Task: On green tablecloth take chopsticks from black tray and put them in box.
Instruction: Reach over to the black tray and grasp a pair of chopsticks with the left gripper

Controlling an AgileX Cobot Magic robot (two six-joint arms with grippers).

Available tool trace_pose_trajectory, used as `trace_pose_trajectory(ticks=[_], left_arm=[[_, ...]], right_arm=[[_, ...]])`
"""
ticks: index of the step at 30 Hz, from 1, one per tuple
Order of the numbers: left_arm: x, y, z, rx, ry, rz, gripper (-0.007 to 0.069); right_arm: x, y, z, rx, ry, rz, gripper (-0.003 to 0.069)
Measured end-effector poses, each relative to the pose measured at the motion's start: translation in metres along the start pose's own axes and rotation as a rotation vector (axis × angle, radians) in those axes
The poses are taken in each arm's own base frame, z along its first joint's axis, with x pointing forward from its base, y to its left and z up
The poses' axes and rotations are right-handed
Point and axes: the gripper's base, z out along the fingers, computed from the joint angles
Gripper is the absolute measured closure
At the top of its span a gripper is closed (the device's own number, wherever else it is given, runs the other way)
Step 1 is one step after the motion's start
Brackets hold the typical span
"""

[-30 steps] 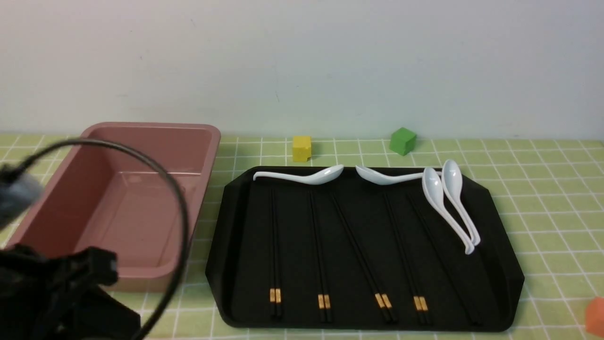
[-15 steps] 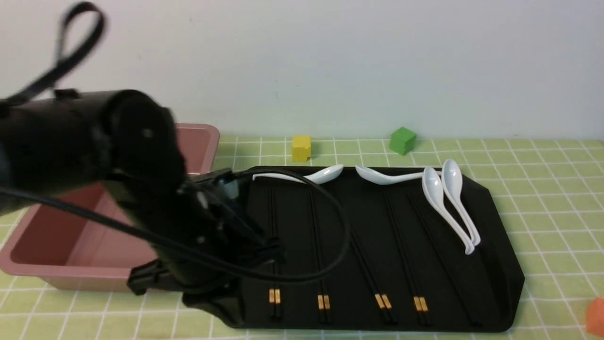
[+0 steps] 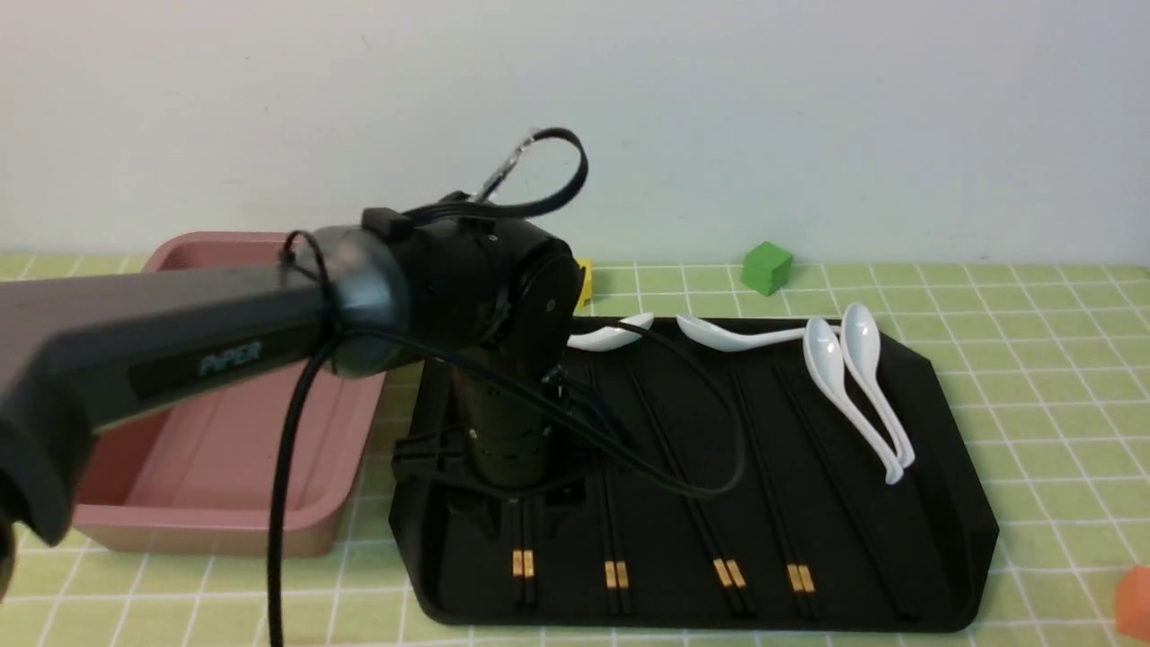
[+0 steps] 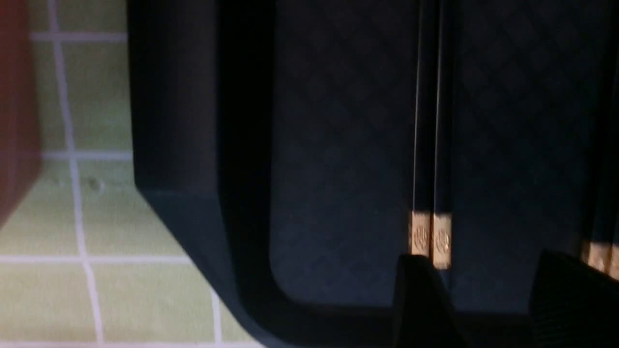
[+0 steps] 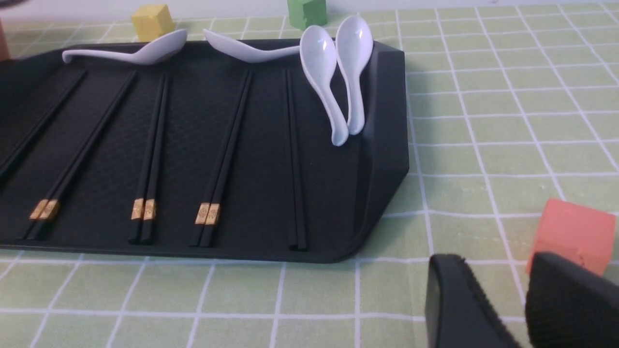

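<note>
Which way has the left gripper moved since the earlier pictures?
Yes: the left gripper swung right and forward, from near the box to over the black tray's leftmost chopsticks.

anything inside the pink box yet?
The box floor that shows is bare, with no chopsticks there; the pairs lie on the black tray. The left arm covers the box's far half, so that part can't be checked.

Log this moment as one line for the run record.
left gripper: open, over leftmost chopsticks | held: nothing | black tray: five pairs in it | box: no chopsticks seen | right gripper: off tray
</note>
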Motion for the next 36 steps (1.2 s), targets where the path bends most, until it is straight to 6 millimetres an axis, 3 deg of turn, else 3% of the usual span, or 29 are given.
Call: trace_pose_trajectory(ticks=[10, 15, 17, 20, 23, 25, 27, 31, 33, 36], left_arm=[[-0.004, -0.003, 0.042, -0.037, 0.009, 0.015, 0.0301], [-0.006, -0.004, 0.044, -0.038, 0.004, 0.015, 0.0316], [-0.006, -0.004, 0.045, -0.038, 0.005, 0.012, 0.0347], [-0.006, -0.006, 0.045, -0.024, 0.007, 0.000, 0.0505], [-0.005, -0.007, 0.039, -0.004, 0.013, -0.016, 0.0503], [-0.004, -0.008, 0.026, 0.019, 0.014, -0.033, 0.0502], [-0.006, -0.009, 0.000, 0.059, -0.016, -0.044, 0.0502], [-0.016, -0.002, -0.081, 0.160, -0.142, -0.063, 0.0502], [-0.023, 0.020, -0.125, 0.180, -0.200, -0.090, 0.0502], [-0.032, 0.058, -0.148, 0.143, -0.223, -0.154, 0.0502]], right_arm=[[0.000, 0.000, 0.000, 0.000, 0.000, 0.000, 0.0419], [0.000, 0.000, 0.000, 0.000, 0.000, 0.000, 0.0419], [0.000, 0.000, 0.000, 0.000, 0.000, 0.000, 0.0419], [0.000, 0.000, 0.000, 0.000, 0.000, 0.000, 0.0419], [0.000, 0.000, 0.000, 0.000, 0.000, 0.000, 0.0419], [0.000, 0.000, 0.000, 0.000, 0.000, 0.000, 0.0419], [0.000, 0.000, 0.000, 0.000, 0.000, 0.000, 0.0419], [0.000, 0.000, 0.000, 0.000, 0.000, 0.000, 0.0419], [0.000, 0.000, 0.000, 0.000, 0.000, 0.000, 0.0419], [0.000, 0.000, 0.000, 0.000, 0.000, 0.000, 0.0419]])
